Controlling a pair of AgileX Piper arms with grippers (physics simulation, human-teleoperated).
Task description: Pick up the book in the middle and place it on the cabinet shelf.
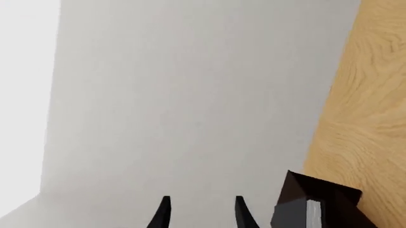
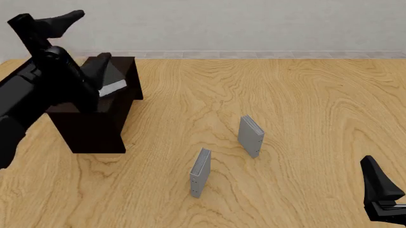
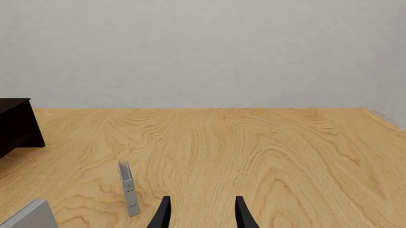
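The left gripper (image 1: 199, 213) is raised high over the far left of the desk (image 2: 304, 95), its two slim black fingers spread apart with nothing between them; in its wrist view they point at a plain pale grey wall. The right gripper (image 3: 199, 213) sits low at the near right corner, its tapered black fingers likewise parted and empty.

The book (image 2: 109, 78), a thick hardcover with a matte near-black cover and a white block of page edges, lies in the cabinet (image 2: 95, 123) at the far left of the desk. It is tilted: its page edge faces toward the right and front, and one dark corner juts up above the cabinet's top. The left arm hides much of it, so whether it lies flat on the cabinet shelf (image 2: 120, 95) or leans against a wall is hard to say. In the left wrist view the same book (image 1: 314, 209) shows as a dark angular wedge with a white strip of pages.

The cabinet is a boxy block of very dark brown, smooth-faced and sharp-edged. The desk is light wood with bold swirling grain.

Two thin light-grey bookends stand upright on edge, near the middle of the desk: one (image 2: 251, 136) farther back, the other (image 2: 199, 172) nearer and to its left. No writing can be read on the book's cover.
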